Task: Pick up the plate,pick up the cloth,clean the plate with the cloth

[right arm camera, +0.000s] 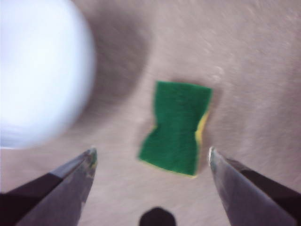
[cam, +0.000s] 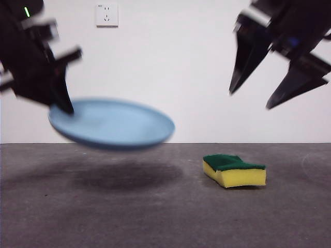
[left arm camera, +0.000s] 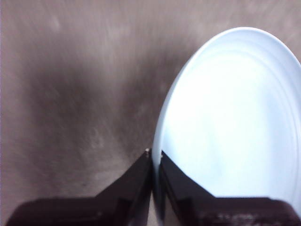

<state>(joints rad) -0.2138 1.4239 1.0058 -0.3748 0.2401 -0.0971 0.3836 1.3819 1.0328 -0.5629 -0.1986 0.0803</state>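
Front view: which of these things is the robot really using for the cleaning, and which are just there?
In use:
- plate, held off the table by its rim in the left gripper
- sponge, lying on the table, green side up
- right gripper, open above the sponge

Just there:
- wall socket
- grey table

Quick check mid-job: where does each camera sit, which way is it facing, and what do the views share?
Front: low at table height, looking level across at plate, sponge and both grippers.
Left wrist: on the left arm, looking down its left gripper, shut on the plate's rim.
Right wrist: above the sponge, right gripper open.
All three show the plate.
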